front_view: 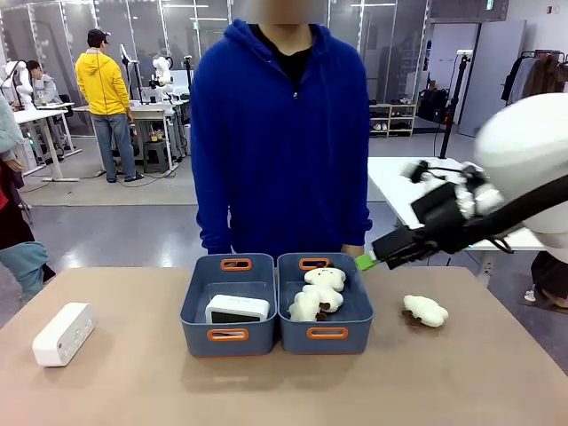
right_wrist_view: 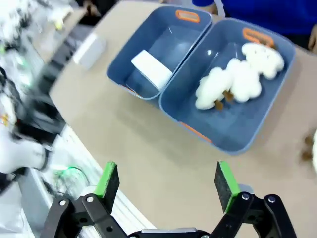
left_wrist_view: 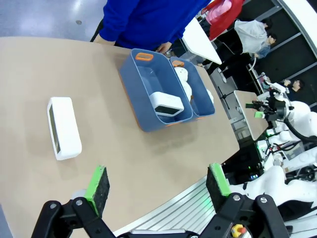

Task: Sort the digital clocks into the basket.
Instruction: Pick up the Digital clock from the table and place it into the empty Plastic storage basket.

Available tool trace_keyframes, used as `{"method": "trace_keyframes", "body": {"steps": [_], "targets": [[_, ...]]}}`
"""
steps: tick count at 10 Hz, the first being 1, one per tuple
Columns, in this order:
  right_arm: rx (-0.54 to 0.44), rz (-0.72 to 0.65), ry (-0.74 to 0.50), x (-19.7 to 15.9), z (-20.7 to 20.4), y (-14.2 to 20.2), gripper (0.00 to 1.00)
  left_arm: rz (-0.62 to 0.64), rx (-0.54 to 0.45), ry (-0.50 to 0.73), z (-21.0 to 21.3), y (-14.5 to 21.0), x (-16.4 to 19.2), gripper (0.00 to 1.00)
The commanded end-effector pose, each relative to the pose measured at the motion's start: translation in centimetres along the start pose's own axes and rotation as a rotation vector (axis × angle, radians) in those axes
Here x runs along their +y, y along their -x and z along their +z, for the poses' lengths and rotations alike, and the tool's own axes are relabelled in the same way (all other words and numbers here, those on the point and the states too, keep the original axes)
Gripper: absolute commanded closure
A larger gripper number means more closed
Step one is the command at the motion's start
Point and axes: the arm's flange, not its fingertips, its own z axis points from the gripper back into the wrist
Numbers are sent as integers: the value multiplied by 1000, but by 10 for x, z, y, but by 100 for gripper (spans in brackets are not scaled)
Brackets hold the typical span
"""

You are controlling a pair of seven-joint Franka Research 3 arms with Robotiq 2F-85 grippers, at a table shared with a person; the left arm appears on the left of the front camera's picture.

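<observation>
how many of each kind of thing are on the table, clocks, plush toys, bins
digital clocks: 2, one in the left basket, one loose on the table
plush toys: 4, three in the right bin, one loose
bins: 2
total: 8

Research lab: white workbenches, glass partitions, equipment shelving, person in yellow jacket standing behind.
</observation>
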Motion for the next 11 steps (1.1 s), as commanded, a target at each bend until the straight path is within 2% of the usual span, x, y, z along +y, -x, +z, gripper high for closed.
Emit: {"method": "trace_keyframes", "body": {"steps": [1,4,6,7,8,10,11], "targets": [[-78,-139,-88,-33,31,35,2,-11,-5,21,0,0,-1,0],[-158,-284,-80,-62,77,84,2,-11,-5,21,0,0,-1,0],[-145,-359,-108,-78,82,108,2,-11,-5,21,0,0,-1,0],[-183,-356,-124,-81,76,107,2,-11,-5,21,0,0,-1,0],[-141,-339,-72,-102,100,43,2,-11,-5,21,0,0,-1,0],[-141,-339,-72,-102,100,43,2,0,0,0,0,0,0,0],[-141,-339,-72,-102,100,43,2,-9,69,-109,-11,-5,-13,0]]}}
